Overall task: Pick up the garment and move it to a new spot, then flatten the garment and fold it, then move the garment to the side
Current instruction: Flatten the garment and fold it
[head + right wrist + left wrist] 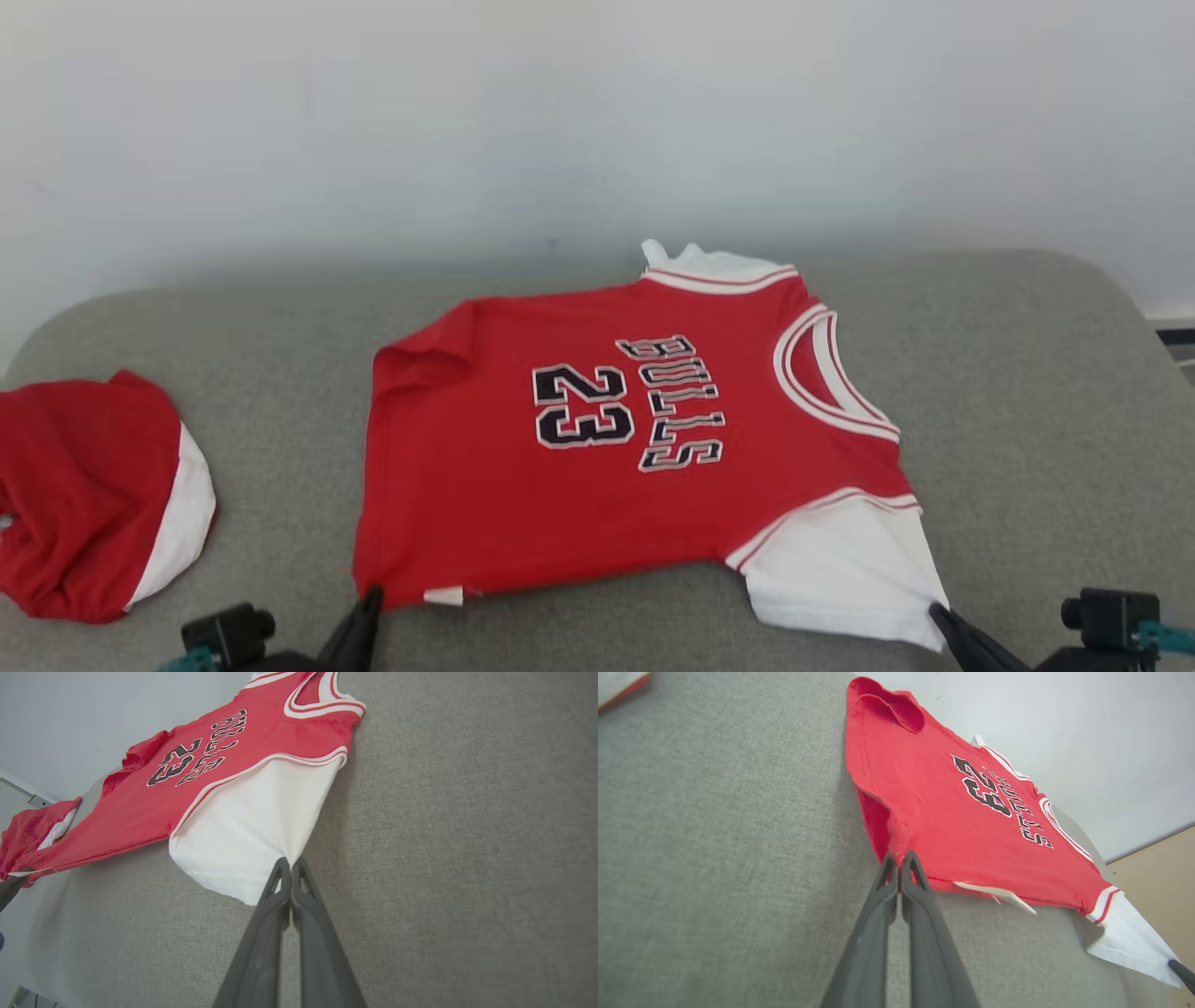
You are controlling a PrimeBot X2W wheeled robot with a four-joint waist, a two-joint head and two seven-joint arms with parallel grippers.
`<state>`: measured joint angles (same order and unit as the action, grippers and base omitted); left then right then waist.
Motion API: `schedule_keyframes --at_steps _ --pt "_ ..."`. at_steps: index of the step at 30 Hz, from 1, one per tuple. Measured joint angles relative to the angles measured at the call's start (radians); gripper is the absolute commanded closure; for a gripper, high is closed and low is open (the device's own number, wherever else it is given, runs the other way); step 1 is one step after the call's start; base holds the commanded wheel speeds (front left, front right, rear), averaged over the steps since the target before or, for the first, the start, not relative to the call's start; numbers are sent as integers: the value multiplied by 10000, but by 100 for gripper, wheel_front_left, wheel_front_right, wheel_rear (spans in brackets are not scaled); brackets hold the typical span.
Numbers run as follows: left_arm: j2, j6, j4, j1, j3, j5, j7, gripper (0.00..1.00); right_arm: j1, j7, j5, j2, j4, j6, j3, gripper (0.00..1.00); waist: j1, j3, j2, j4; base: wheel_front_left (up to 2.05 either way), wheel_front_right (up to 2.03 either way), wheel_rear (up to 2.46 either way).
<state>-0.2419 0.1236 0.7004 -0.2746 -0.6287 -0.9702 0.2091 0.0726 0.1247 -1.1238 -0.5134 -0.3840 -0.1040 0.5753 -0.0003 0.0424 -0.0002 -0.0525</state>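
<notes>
Head view: jersey (597,467), red, "BULLS 23", lies spread on the grey desk (1027,373), collar right, hem left. Left claw (369,597) is clenched on the near hem corner. Right claw (938,616) is clenched on the tip of the near white sleeve (840,560). A second red cloth (84,495) sits bunched at far left, apart from the jersey. The far corner (420,350) is curled over. Risk, as judged: both grips sit on thin edges, so an uneven pull could free one or drag the jersey askew. The curl could also be folded in as a crease.

Left wrist view: left claw (900,858) is pinched tight, with red hem puckered between the tips. Plainer here than from the head is the white label (994,893) jutting from under the near edge. The hem also lifts slightly off the desk beside the grip. The label could end up outside the fold.

Right wrist view: right claw (290,863) is closed on the sleeve edge. The bite looks shallow, so a slip seems likeliest here. Added detail: the sleeve is drawn to a point at the tips.
</notes>
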Motion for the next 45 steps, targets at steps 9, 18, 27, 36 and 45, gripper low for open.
schedule_keyframes --at_steps 9,18,27,36,45 --pt "23 -192 -533 870 -303 59 29 100 -1104 -105 -477 -477 640 439 -267 100 1 433 0 -63 0 0 0" --pt "-31 -435 -811 1004 -169 15 29 100 -1329 -445 -533 -568 1166 986 -180 100 4 157 1 -160 0 0 0" --pt "4 -633 -1022 707 -242 123 -136 100 -895 -941 -199 -502 1555 1367 259 100 4 -364 2 -198 0 0 0" --pt "-495 -614 -1185 -1744 44 178 -1193 100 1900 -1979 119 -184 1745 1496 299 100 5 -1297 2 -155 0 0 0" --pt "-1287 -610 -617 -8110 1183 362 -2698 100 8919 -2477 911 1829 533 1898 -1950 100 8 -2524 5 28 0 0 0"
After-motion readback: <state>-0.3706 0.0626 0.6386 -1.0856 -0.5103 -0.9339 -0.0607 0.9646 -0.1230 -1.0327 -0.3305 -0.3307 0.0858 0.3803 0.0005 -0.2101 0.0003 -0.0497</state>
